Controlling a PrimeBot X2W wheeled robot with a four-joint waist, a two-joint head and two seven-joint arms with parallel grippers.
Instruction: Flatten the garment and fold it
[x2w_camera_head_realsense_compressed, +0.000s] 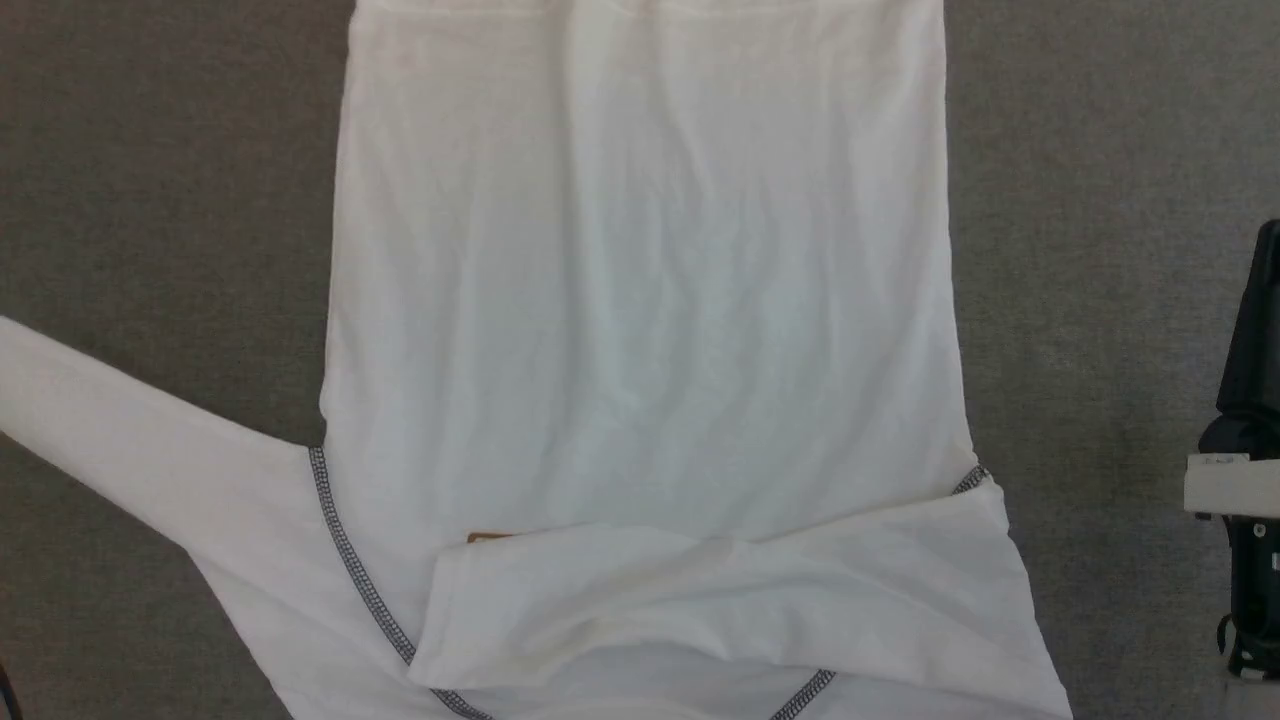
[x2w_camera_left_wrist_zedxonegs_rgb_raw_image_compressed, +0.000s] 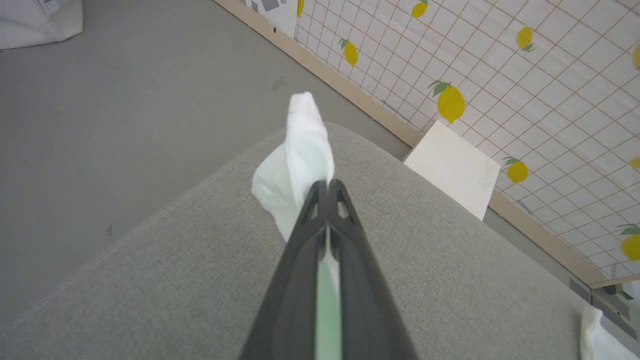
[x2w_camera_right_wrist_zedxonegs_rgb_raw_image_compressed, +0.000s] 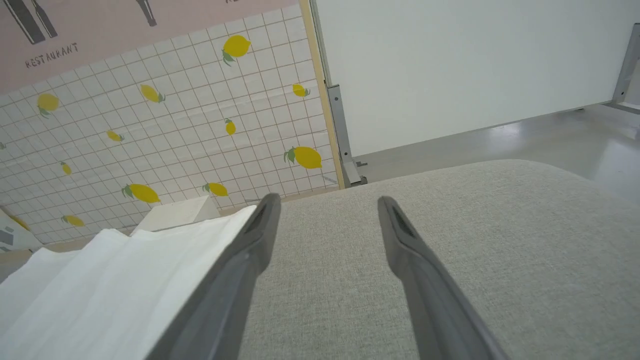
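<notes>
White cloth took up most of the head view. The thin white long-sleeved shirt (x2w_camera_head_realsense_compressed: 640, 300) with grey zigzag seams lay flat on the grey woven upholstered surface (x2w_camera_head_realsense_compressed: 150, 200). Its long axis ran straight away from the robot, hem at the far end and neck at the near end. One sleeve, the folded sleeve (x2w_camera_head_realsense_compressed: 720, 600), already lay crosswise over the chest and covered all but a sliver of the brown-edged chest patch (x2w_camera_head_realsense_compressed: 488, 537). The other, the spread sleeve (x2w_camera_head_realsense_compressed: 130, 440), ran out from the shoulder toward the robot's left and slightly away, leaving the picture at its edge.

The left gripper (x2w_camera_left_wrist_zedxonegs_rgb_raw_image_compressed: 327, 184) had its two dark fingers pressed together on a tuft of white cloth (x2w_camera_left_wrist_zedxonegs_rgb_raw_image_compressed: 300, 160) that stuck out past the tips, above the grey surface. I judged this to be the cuff end of the spread sleeve, though the wrist view did not show the join. The right gripper (x2w_camera_right_wrist_zedxonegs_rgb_raw_image_compressed: 327, 201) had its fingers spread wide with nothing between them, well above the bare surface, out to the right of the shirt's edge.

The coming move seemed to turn on that sleeve's direction. The shirt's body lay to the right of the left gripper, so the cuff would have to be carried rightward across the chest, onto the folded sleeve. The left arm was the nearer one and had the hold.
</notes>
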